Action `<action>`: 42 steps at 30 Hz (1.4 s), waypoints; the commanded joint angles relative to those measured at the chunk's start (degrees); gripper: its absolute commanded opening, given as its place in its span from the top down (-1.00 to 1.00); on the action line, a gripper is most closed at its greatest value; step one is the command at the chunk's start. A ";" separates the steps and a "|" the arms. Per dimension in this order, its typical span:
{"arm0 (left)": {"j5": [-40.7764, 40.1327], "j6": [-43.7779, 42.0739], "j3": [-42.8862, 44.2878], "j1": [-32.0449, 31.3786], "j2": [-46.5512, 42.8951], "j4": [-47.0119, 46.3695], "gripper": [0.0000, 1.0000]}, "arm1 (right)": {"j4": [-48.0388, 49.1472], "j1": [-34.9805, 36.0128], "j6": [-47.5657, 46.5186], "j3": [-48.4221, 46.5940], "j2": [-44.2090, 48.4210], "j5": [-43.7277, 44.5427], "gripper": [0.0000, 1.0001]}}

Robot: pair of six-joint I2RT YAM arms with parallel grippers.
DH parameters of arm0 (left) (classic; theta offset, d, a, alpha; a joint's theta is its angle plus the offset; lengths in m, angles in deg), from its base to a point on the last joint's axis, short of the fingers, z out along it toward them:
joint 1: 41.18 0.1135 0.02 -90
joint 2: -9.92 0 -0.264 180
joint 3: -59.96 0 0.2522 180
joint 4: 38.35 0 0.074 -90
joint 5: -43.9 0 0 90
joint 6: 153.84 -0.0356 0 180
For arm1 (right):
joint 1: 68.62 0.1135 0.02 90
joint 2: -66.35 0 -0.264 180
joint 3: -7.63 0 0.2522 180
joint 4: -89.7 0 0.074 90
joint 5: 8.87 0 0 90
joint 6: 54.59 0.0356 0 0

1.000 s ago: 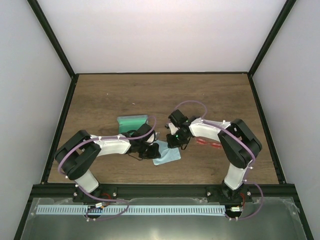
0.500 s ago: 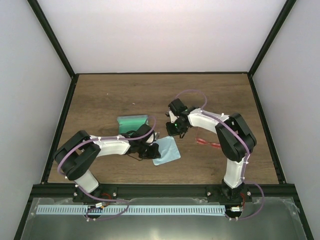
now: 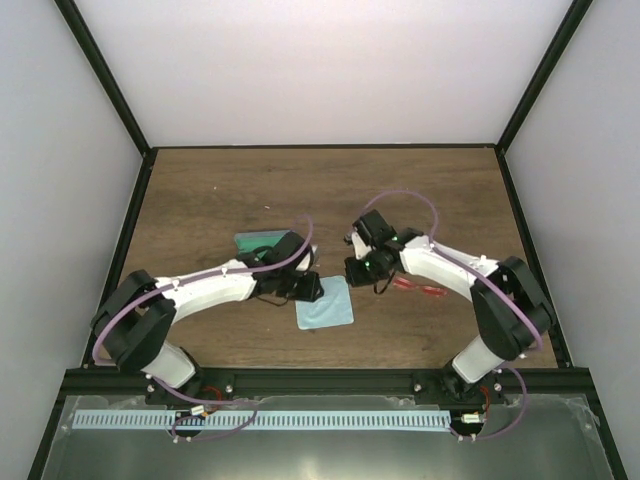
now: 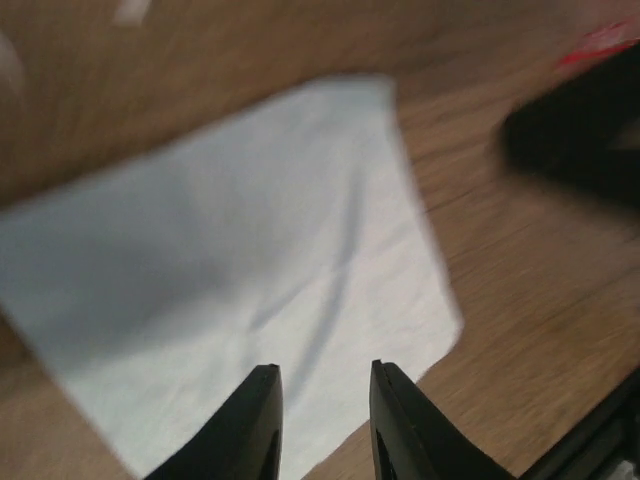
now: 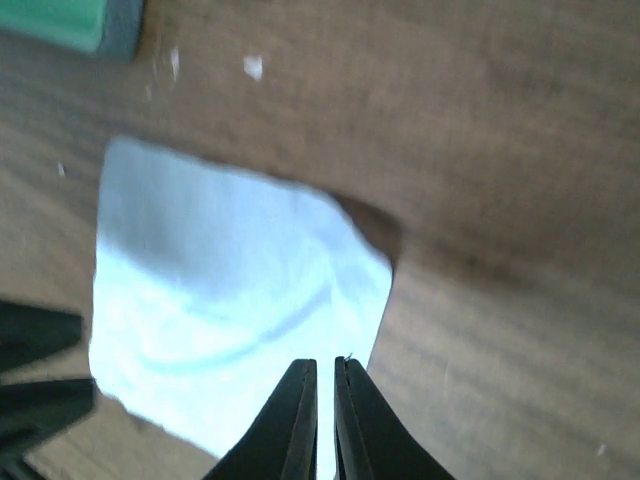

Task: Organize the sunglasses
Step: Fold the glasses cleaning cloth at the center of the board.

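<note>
The red sunglasses (image 3: 420,289) lie on the wooden table to the right of my right gripper, apart from both grippers; a red blur of them shows at the top right of the left wrist view (image 4: 600,40). My left gripper (image 3: 306,288) is open and empty, low over the left edge of the light blue cloth (image 3: 326,304); its fingers (image 4: 262,420) frame the cloth (image 4: 230,260). My right gripper (image 3: 358,270) is shut on nothing, just above the cloth's upper right corner (image 5: 230,290). The grey-blue case (image 3: 262,243) lies open behind the left arm.
The case's green corner shows at the top left of the right wrist view (image 5: 70,20). My left gripper's fingers (image 5: 30,380) show at the lower left of that view. Black frame rails edge the table (image 3: 300,190) on all sides.
The right gripper rose toward the back, then hovered above the cloth's right corner, its elbow swinging right. The left gripper shifted slightly. The cloth now lies flat and uncovered.
</note>
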 commanded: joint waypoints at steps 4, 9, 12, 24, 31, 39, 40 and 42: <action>-1.25 -5.95 13.15 -0.10 5.98 2.95 0.28 | 0.71 3.61 3.46 8.62 5.91 -3.95 0.85; 3.74 -7.33 18.40 -0.26 15.16 2.40 0.26 | 1.06 3.90 4.47 10.35 6.16 -4.19 0.82; 5.99 -8.45 21.02 -0.77 19.00 3.45 0.25 | 0.82 3.85 6.14 11.40 7.37 -2.29 0.82; -1.95 -6.67 24.62 -0.93 26.93 7.04 0.28 | -0.45 3.41 8.39 12.98 13.68 0.74 0.82; -7.23 1.17 23.87 1.09 27.79 6.20 0.28 | 0.30 3.41 7.61 11.75 12.52 0.55 0.82; -6.85 5.97 30.54 4.43 29.08 7.02 0.24 | 3.76 3.41 7.30 9.12 10.72 -1.76 0.86; -6.56 5.62 31.60 4.36 28.51 7.12 0.21 | 3.57 3.41 7.08 8.71 10.60 -1.73 0.86; -6.37 4.66 32.79 4.21 26.30 6.73 0.06 | 3.45 3.41 6.84 7.76 10.99 -1.65 0.86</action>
